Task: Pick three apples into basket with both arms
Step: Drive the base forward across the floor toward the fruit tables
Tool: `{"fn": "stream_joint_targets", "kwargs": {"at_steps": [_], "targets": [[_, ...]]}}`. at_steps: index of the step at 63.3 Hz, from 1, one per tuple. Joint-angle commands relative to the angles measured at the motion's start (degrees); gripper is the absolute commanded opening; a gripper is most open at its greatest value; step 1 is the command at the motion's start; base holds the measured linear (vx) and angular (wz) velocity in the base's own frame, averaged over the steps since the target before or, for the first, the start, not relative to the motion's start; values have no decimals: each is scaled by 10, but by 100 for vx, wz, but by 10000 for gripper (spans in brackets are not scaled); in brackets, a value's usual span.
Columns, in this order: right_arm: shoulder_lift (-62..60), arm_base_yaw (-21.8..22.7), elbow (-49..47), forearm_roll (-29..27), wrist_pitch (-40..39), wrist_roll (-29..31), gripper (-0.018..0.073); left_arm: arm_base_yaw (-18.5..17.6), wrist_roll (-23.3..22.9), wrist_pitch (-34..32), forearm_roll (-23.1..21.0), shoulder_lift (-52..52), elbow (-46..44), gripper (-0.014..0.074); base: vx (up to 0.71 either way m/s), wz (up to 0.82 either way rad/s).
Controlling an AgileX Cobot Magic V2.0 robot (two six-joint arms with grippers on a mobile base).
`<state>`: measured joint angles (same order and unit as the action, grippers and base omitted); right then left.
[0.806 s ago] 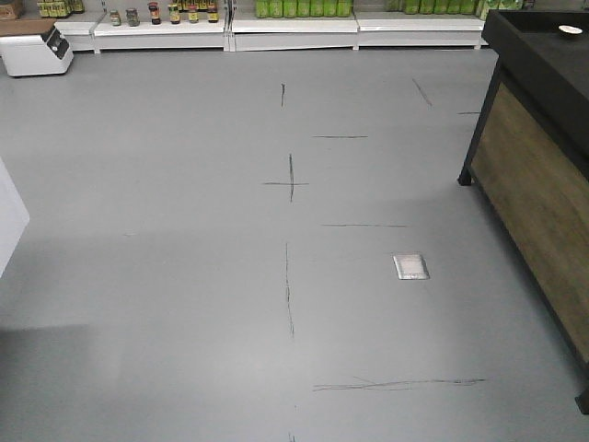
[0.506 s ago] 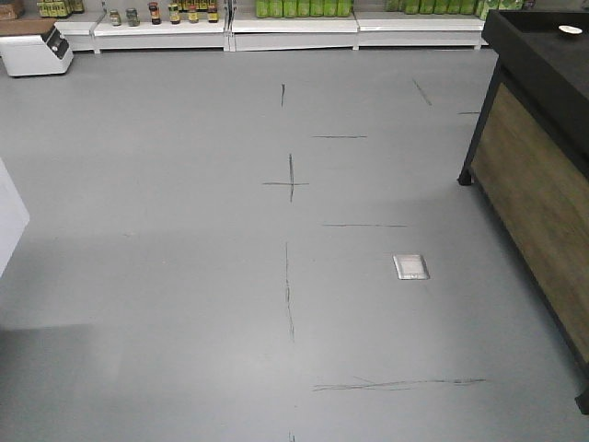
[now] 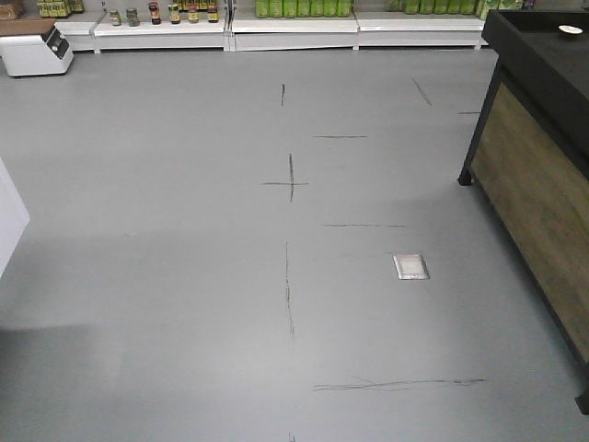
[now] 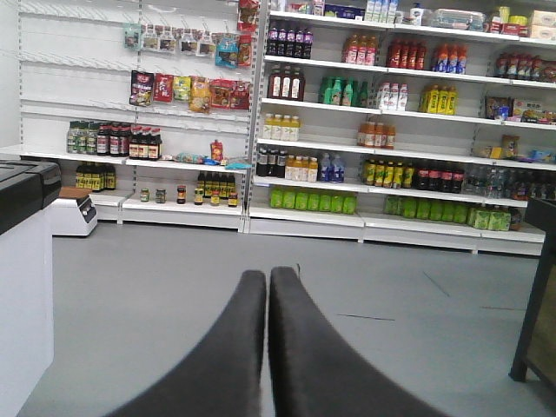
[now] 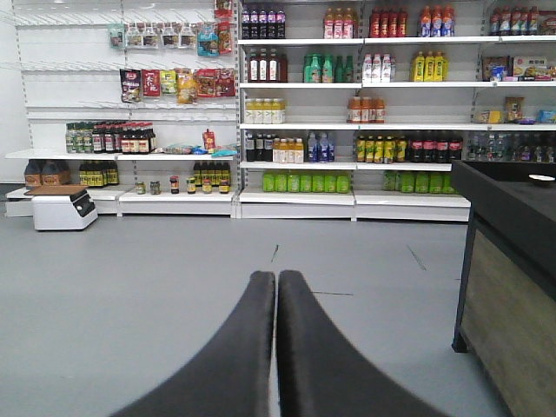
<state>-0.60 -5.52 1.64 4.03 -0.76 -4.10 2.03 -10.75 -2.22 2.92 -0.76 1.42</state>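
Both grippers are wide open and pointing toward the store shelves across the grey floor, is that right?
Not quite: they are shut, not open. The left wrist view shows the left gripper closed with no gap, and the right wrist view shows the same for the right gripper. Both do point toward the shelves across the grey floor.

A smooth grey floor (image 3: 166, 276), crossed by dark scuff lines (image 3: 291, 178) and set with a small metal floor plate (image 3: 410, 266), runs to white shelving (image 5: 295, 198) along the far wall. The shelves hold rows of bottles, jars and green drinks (image 5: 304, 182), with snack packets (image 4: 187, 89) hung on a white panel. A black-framed counter with a wood-panelled side (image 3: 538, 193) stands at right. A white boxy machine (image 5: 59, 209) sits by the shelves, under even indoor light.
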Motion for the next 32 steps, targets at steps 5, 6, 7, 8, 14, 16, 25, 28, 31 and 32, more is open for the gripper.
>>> {"fn": "stream_joint_targets", "kwargs": {"at_steps": [5,6,7,8,14,16,25,28,31,32], "targets": [[-6,2,8,5,-42,3,-9,-1,-3,-42,-5,-8,13,-6,0,0],[-6,2,8,5,-42,3,-9,-1,-3,-42,-5,-8,13,-6,0,0],[-6,2,8,5,-42,3,-9,-1,-3,-42,-5,-8,13,-6,0,0],[-6,2,8,5,-42,3,-9,-1,-3,-42,-5,-8,13,-6,0,0],[-6,2,8,5,-42,3,-9,-1,-3,-42,-5,-8,13,-6,0,0],[-6,2,8,5,-42,3,-9,-1,-3,-42,-5,-8,13,-6,0,0],[-6,2,8,5,-42,3,-9,-1,-3,-42,-5,-8,13,-6,0,-1],[-6,2,8,5,-42,3,-9,-1,-3,-42,-5,-8,13,-6,1,-1],[-6,2,8,5,-42,3,-9,-1,-3,-42,-5,-8,13,-6,2,0],[-6,2,8,5,-42,3,-9,-1,-3,-42,-5,-8,13,-6,2,0]]}}
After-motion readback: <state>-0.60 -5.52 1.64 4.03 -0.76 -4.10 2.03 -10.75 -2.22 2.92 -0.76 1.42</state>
